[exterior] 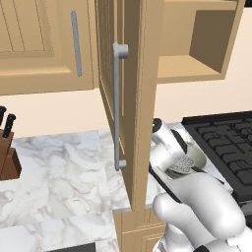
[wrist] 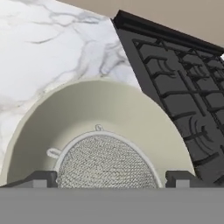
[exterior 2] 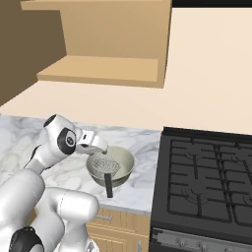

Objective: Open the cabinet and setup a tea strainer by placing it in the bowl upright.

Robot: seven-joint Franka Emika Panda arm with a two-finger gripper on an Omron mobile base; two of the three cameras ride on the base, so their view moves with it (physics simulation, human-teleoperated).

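Cabinet point(exterior: 133, 98) door is swung wide, shelf bare; that part looks done. Strainer point(exterior 2: 104, 165) sits inside the bowl point(exterior 2: 124, 156), mesh cup facing up, dark handle hanging out over the near rim toward the counter point(exterior 2: 29, 135) edge; bowl is on the marble just beside the stove point(exterior 2: 206, 177).

Gripper point(wrist: 107, 179) hovers right over the strainer; the two fingertips point(wrist: 41, 178) stand wide apart either side of the mesh ring, not clamping it; I read that as released.

Step in hand, as I judge it: clean retreat. I want to lift straight up along the gripper axis first, no sideways sweep; the tips flank the mesh closely, so any lateral drift could nudge the cup over or drag the handle off the rim. Once the tips are above the bowl rim, then swing away; keep clear of the open door on the left. Can't tell from here whether the strainer is fully settled on the bowl floor.
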